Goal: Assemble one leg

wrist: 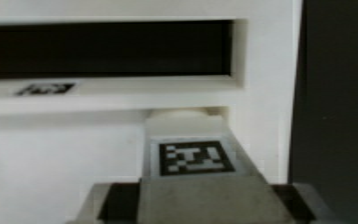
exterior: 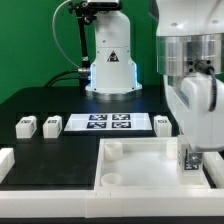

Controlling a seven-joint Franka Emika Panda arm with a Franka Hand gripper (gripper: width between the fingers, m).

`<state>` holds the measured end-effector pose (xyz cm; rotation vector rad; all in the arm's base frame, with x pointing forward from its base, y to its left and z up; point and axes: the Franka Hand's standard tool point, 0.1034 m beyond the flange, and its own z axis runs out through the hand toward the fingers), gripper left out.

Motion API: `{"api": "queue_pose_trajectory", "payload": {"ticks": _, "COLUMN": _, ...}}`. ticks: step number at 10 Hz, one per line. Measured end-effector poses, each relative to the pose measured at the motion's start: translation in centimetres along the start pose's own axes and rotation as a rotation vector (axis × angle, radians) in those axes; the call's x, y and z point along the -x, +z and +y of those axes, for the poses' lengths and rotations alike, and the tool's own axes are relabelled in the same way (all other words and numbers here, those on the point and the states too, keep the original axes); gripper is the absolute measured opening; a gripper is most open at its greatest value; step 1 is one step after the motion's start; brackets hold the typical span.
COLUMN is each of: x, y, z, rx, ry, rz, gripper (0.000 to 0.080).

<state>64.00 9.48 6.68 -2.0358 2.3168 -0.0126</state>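
My gripper [exterior: 190, 160] is shut on a leg [exterior: 189, 157], a small white block, and holds it upright over the near corner of the large white tray [exterior: 140, 166] at the exterior view's right. In the wrist view the leg [wrist: 197, 150] shows its black-and-white marker between my fingers [wrist: 115, 202], low over the tray's white floor [wrist: 87, 130]. Three more legs lie on the black table: two at the left [exterior: 26, 126] [exterior: 52, 124] and one at the right [exterior: 163, 122] of the marker board [exterior: 98, 123].
The tray has round sockets at its left corners [exterior: 113, 150] [exterior: 110, 179]. A white part [exterior: 5, 160] lies at the exterior view's left edge. The robot base [exterior: 110, 60] stands behind the marker board. A small marker [wrist: 46, 89] shows past the tray wall.
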Motion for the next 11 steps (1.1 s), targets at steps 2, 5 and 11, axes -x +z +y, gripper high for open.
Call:
{"api": "queue_pose_trajectory", "payload": {"ticks": 2, "x": 0.5, "y": 0.5, "z": 0.6, "rx": 0.019, "ry": 0.242, "rz": 0.005, "gripper": 0.0297}}
{"api": "queue_pose_trajectory", "payload": {"ticks": 5, "x": 0.5, "y": 0.6, "z": 0.7, "rx": 0.02, "ry": 0.26, "rz": 0.006, "gripper": 0.0305}}
{"api": "queue_pose_trajectory", "payload": {"ticks": 11, "x": 1.4, "y": 0.3, "z": 0.6, "rx": 0.02, "ry": 0.261, "rz": -0.002, "gripper": 0.0648}}
